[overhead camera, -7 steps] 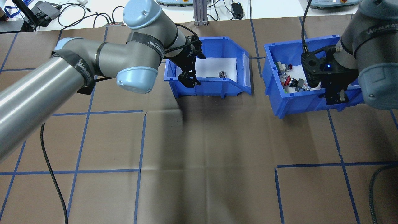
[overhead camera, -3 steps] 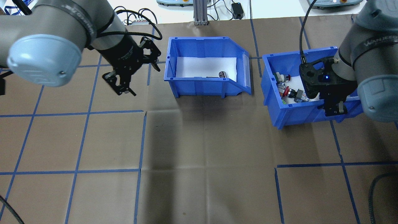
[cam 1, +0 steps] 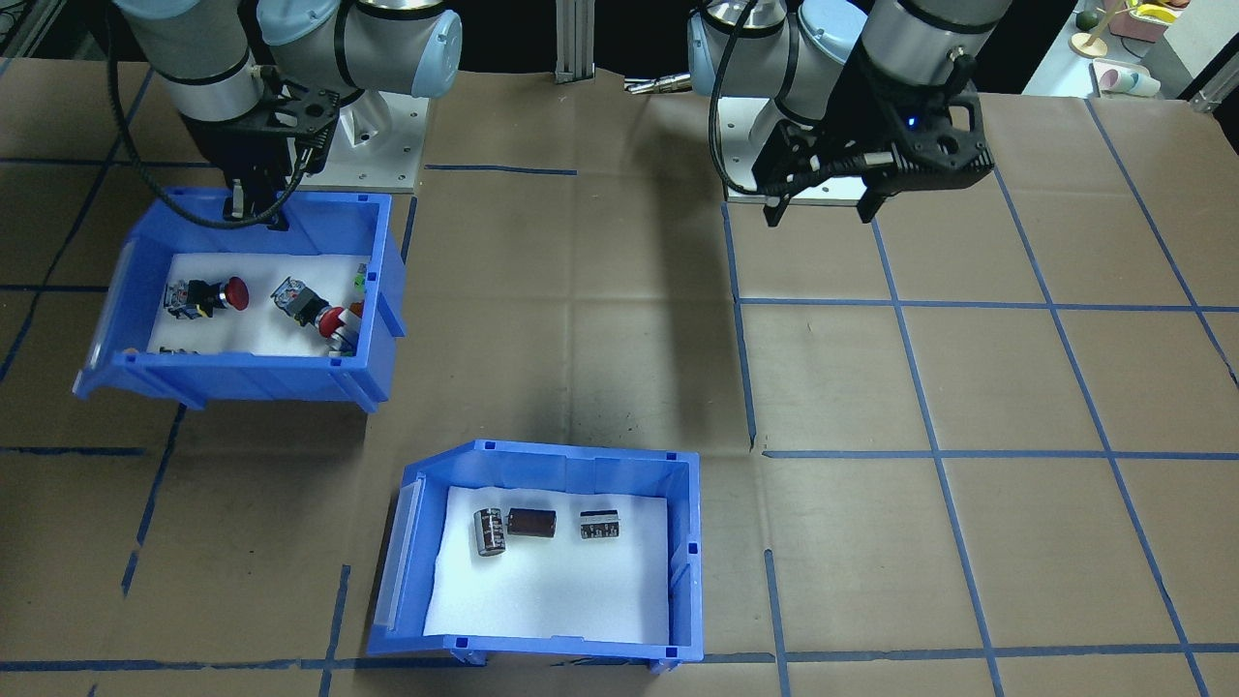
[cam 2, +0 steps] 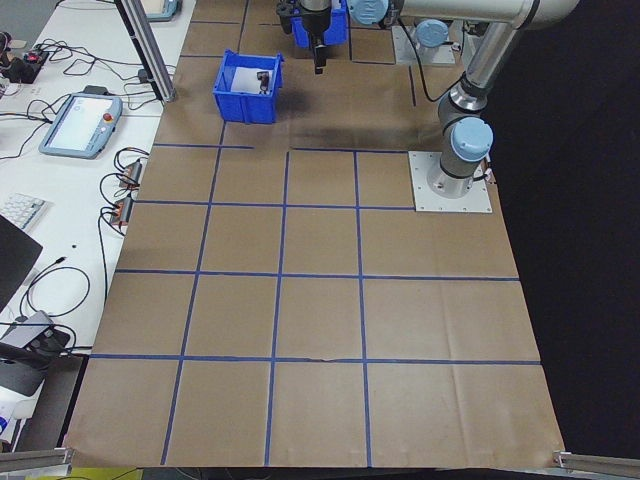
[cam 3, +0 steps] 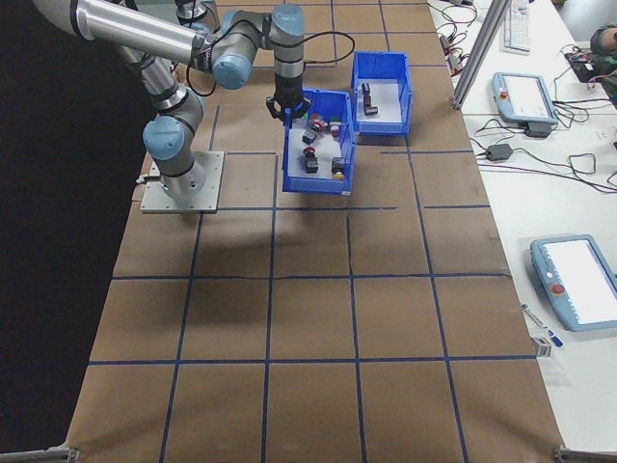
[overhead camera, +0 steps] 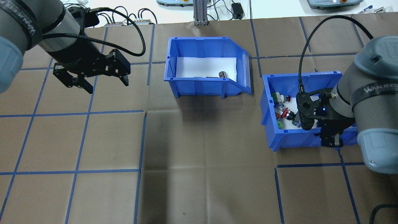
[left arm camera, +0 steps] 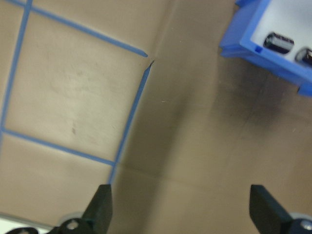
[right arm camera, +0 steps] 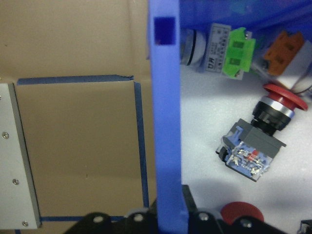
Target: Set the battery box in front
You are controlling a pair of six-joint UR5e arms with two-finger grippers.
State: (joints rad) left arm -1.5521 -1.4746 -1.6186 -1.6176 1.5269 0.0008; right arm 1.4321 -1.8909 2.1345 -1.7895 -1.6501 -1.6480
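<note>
The battery box (overhead camera: 202, 87) is a blue bin with a white foam liner, standing at the far middle of the table. Three dark cylinders (cam 1: 530, 521) lie inside the battery box (cam 1: 542, 463). My left gripper (overhead camera: 105, 84) hangs open and empty to the left of it, well apart; its wrist view shows only a corner of the box (left arm camera: 253, 48). My right gripper (overhead camera: 332, 141) is shut on the near wall of a second blue bin (overhead camera: 270, 124), which holds coloured push-button switches (right arm camera: 273, 109). That wall (right arm camera: 165, 122) runs between its fingers.
An aluminium post (overhead camera: 199, 12), cables and teach pendants (cam 3: 525, 96) line the far table edge. The arms' base plates (cam 1: 377, 145) sit on the robot's side. Blue tape lines grid the brown table cover (overhead camera: 202, 174).
My left gripper has left the battery box's near wall and swung away to the left, open. My right gripper has carried the switch bin toward the robot. The battery box has not moved.
</note>
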